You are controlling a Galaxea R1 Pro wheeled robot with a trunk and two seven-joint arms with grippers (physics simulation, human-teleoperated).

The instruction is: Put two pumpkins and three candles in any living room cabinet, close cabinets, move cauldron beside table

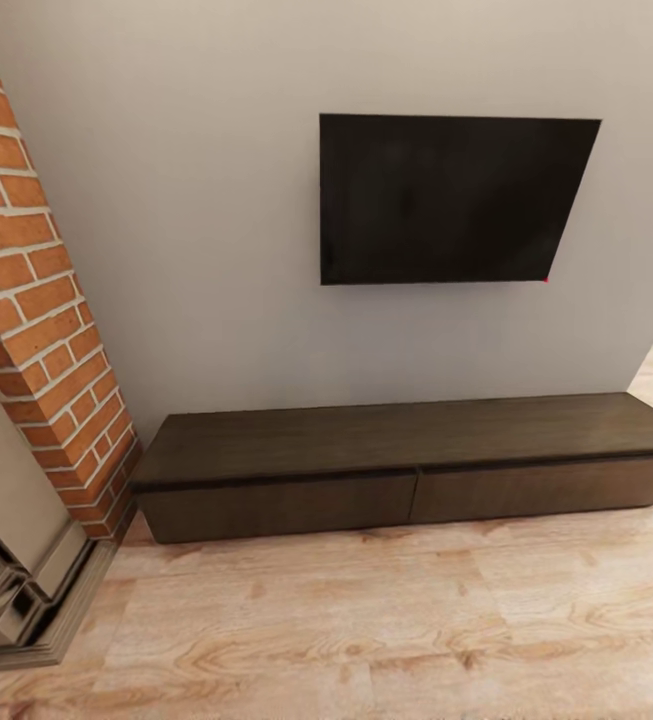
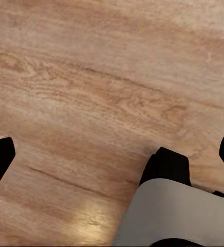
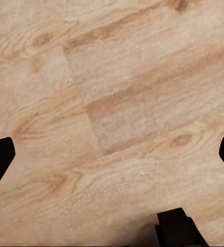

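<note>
Dark-brown cabinet (image 1: 406, 470) is seen dead ahead, both fronts shut; left gripper (image 2: 112, 154) and right gripper (image 3: 112, 154) are spread wide, empty, aimed at floor (image 1: 366, 640).

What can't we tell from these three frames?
- Cabinet interior: both fronts shut in the head view, contents hidden.
- Cabinet's right end: cut off by the head view's edge.
- Fireplace: cropped at the left edge.
- Left gripper and right gripper: fingertips barely enter at the frame edges, open over bare floor.
</note>
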